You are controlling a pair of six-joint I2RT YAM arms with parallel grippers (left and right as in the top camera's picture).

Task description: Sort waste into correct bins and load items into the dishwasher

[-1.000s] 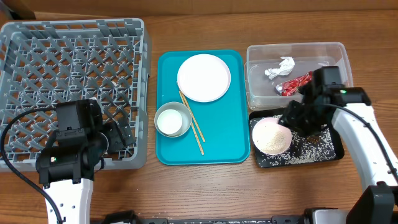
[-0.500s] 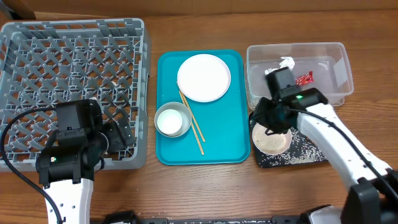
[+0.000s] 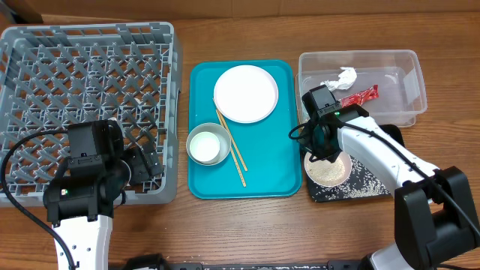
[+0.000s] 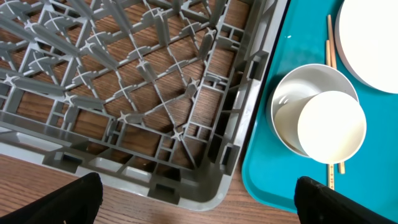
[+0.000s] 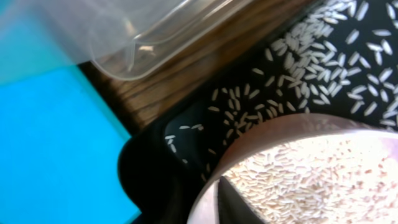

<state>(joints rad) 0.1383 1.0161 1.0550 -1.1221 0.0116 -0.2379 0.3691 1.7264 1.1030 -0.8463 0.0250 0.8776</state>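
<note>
Taking hold of small bowl of rice grains (image 5: 323, 43) on black tray (image 5: 155, 174), lower right of overhead. Apparently closing on bowl rim with right jaws. Holding left jaws spread wide above dish rack (image 4: 205, 124) corner, lower left.

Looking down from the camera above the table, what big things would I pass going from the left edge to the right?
grey dish rack → teal serving tray → clear plastic tub. The black tray lies in line with the tub, so it has no separate place.
</note>
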